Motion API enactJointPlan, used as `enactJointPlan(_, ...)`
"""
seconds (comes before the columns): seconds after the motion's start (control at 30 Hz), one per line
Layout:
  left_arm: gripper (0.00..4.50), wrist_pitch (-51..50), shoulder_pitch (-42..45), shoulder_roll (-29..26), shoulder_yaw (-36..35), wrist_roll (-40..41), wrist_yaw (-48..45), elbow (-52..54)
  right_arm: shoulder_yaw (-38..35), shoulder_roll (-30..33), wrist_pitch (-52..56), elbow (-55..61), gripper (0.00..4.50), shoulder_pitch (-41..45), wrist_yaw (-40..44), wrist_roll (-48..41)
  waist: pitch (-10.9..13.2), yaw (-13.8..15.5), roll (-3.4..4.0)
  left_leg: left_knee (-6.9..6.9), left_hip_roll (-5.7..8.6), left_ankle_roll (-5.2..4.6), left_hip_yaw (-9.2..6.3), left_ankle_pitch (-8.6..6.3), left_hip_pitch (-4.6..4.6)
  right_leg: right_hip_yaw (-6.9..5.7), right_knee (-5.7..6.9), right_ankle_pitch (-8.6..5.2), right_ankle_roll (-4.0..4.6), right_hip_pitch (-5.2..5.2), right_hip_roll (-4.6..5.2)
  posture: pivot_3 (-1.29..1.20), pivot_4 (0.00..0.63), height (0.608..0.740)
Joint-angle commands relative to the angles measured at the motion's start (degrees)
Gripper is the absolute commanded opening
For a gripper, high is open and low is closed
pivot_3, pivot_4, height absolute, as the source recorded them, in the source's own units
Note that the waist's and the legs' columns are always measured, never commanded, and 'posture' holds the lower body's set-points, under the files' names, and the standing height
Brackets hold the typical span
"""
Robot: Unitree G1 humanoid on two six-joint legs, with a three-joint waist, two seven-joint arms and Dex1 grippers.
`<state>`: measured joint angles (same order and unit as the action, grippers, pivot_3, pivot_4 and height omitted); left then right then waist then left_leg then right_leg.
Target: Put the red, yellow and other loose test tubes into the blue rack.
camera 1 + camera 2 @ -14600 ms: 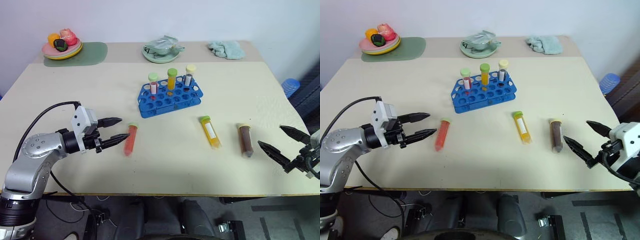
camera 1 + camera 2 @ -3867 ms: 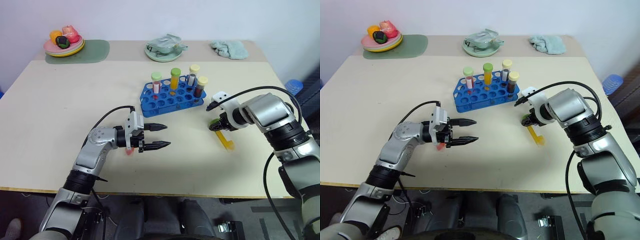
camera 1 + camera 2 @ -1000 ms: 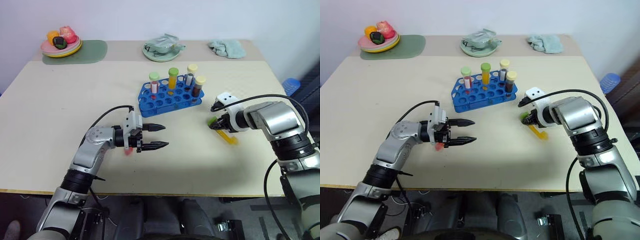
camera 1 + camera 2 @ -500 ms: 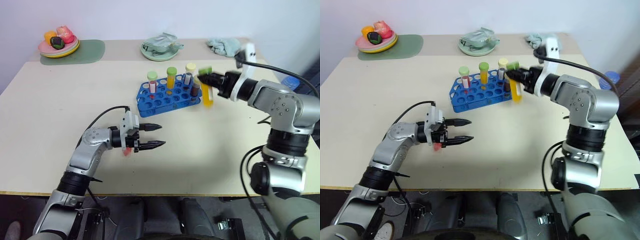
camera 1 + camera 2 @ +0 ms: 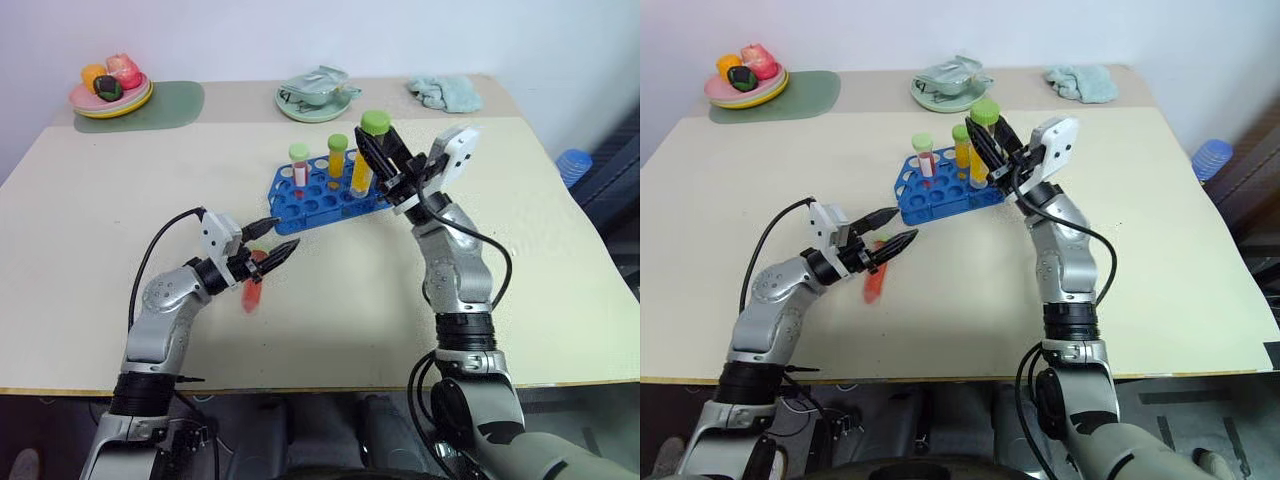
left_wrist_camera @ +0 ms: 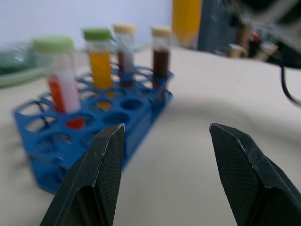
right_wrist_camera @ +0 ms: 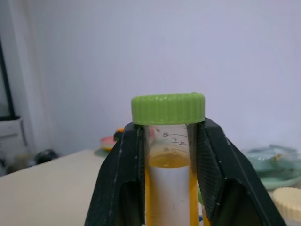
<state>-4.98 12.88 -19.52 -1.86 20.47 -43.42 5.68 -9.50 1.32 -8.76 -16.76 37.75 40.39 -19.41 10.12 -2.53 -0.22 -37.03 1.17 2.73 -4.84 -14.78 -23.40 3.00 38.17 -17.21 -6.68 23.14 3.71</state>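
Our right gripper [image 5: 383, 160] has swung up, pinching the yellow tube [image 5: 364, 166] above the blue rack [image 5: 322, 200]. The brown tube [image 6: 161, 51] is racked. The red tube [image 5: 253, 285] lies by our spread left gripper [image 5: 265, 242].

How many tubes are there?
6: four standing in the blue rack, one yellow tube in the right gripper, one red tube lying on the table by the left gripper.

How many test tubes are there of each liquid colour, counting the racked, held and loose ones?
Red: 2, the racked red tube and the loose red tube lying on the table
Orange: 1, the orange tube in the blue rack
Yellow: 1, the yellow tube, held above the rack
Dark, cream-capped: 2, the brown tube and the tube beside it
Total: 6
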Motion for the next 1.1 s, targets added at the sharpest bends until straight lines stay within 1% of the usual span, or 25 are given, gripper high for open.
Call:
enactJointPlan(0.03,2.91,0.13,-1.73,-0.71,-1.50,-0.35,2.88,5.62,-0.87,-1.11,-9.73,-7.61,1.01,4.82,2.12,-1.40,0.01,-0.04,0.01,0.01,-0.01,0.00,0.00,0.00,0.00,0.00,0.01,0.00,0.00,0.01,-0.02,0.00,0.150,0.740)
enactJointPlan(0.13,2.91,-0.40,-4.18,-1.28,-1.57,-0.50,4.48,8.11,-1.87,-1.68,-17.21,-17.61,1.01,9.33,1.83,-0.78,0.03,-0.26,0.06,0.03,-0.02,0.02,0.00,0.01,0.02,0.01,0.03,0.00,0.01,0.03,-0.04,0.00,0.150,0.740)
enactJointPlan(0.23,2.91,-1.40,-5.28,-1.87,-2.08,0.11,5.67,10.23,-2.63,-2.52,-23.06,-25.12,1.01,12.93,0.75,-0.19,0.04,-0.18,0.07,0.05,-0.03,0.02,0.00,0.01,0.03,0.01,0.04,0.00,0.02,0.03,-0.04,0.00,0.150,0.740)
enactJointPlan(0.37,2.91,-2.75,-6.29,-2.93,-3.57,0.51,7.48,12.66,-3.41,-3.59,-27.83,-33.28,1.01,17.15,-0.15,-0.09,0.04,-0.09,0.07,0.04,-0.02,0.04,0.01,0.02,0.03,0.02,0.03,0.00,0.02,0.02,-0.02,0.00,0.150,0.740)
enactJointPlan(0.47,2.91,-4.07,-8.96,-3.55,-4.43,0.80,9.16,16.26,-3.52,-4.36,-30.38,-37.74,1.01,18.59,0.48,-0.20,0.04,-0.16,0.07,0.06,-0.02,0.05,0.01,0.02,0.03,0.03,0.02,0.00,0.02,0.02,-0.02,0.00,0.150,0.740)
enactJointPlan(0.67,2.91,-6.48,-12.68,-4.22,-5.30,1.41,11.15,21.19,-4.27,-5.12,-32.65,-42.48,1.01,19.50,0.45,-0.18,0.05,-0.16,0.09,0.06,-0.04,0.06,0.01,0.03,0.03,0.04,0.03,0.00,0.02,0.03,-0.02,0.00,0.150,0.740)
enactJointPlan(0.87,2.91,-9.20,-12.58,-5.09,-5.85,2.46,12.52,23.80,-5.06,-5.47,-32.63,-45.39,1.01,19.69,1.05,-0.57,0.05,-0.14,0.09,0.06,-0.03,0.07,0.01,0.03,0.03,0.04,0.03,0.00,0.02,0.02,-0.02,0.00,0.150,0.740)
enactJointPlan(1.1,2.91,-10.96,-12.25,-6.25,-6.42,3.55,13.16,25.28,-6.46,-3.09,-31.73,-51.14,1.01,20.93,-0.21,0.81,0.05,-0.17,0.09,0.06,-0.03,0.08,0.01,0.04,0.03,0.04,0.03,0.00,0.02,0.02,-0.03,0.00,0.150,0.740)
